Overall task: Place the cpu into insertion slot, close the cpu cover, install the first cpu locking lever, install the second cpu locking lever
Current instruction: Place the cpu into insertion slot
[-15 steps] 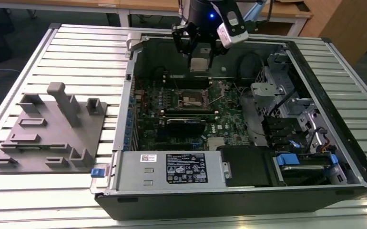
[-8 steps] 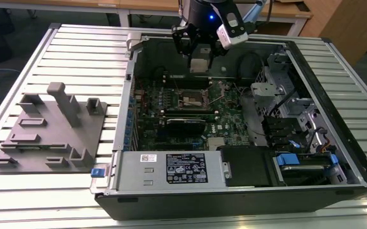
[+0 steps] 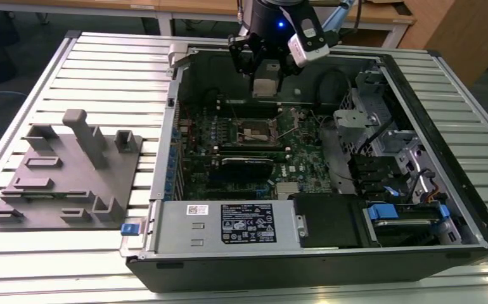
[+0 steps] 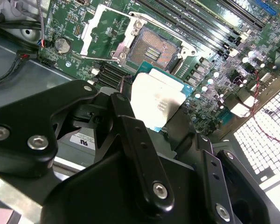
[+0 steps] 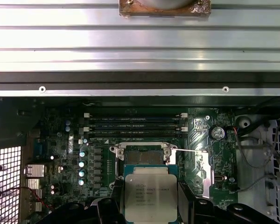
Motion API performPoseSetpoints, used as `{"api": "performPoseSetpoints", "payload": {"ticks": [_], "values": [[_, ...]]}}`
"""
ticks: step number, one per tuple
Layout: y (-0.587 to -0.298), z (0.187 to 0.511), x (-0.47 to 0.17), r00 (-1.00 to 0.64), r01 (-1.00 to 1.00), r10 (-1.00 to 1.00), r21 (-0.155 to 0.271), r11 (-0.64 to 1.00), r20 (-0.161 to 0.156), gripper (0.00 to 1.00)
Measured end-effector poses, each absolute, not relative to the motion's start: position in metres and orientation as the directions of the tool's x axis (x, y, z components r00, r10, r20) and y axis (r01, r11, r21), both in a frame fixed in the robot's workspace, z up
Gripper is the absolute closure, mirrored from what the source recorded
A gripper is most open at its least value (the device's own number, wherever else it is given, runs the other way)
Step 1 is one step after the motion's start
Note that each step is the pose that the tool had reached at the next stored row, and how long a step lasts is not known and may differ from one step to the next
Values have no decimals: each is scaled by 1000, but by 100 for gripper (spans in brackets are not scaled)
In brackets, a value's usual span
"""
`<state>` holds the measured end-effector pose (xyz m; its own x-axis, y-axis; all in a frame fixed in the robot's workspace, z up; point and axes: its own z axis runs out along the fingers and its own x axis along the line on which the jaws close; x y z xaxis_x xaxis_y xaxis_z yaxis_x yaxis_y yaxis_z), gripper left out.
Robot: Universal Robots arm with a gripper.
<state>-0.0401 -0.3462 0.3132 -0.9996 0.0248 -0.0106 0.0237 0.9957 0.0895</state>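
The cpu (image 5: 148,196) is clamped between the black fingers (image 4: 126,116) of the gripper (image 3: 266,71), held above the green circuit board (image 5: 56,140) just short of the insertion slot (image 5: 144,156) (its dark contact field lies bare). The cpu cover (image 4: 100,28) seems swung back beside the slot, inside the open computer case (image 3: 312,266).

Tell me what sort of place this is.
Probably a robotics lab or test cell: an open PC case sits on a slotted aluminium table beside a grey fixture block, with wooden desks behind. The gripper holds the cpu near the slot.
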Motion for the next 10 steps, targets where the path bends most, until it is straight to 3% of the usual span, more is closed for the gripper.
{"api": "performPoseSetpoints", "payload": {"ticks": [10], "values": [[-346, 308, -40, -1000, 24, 25, 90, 996, -11, 46]]}}
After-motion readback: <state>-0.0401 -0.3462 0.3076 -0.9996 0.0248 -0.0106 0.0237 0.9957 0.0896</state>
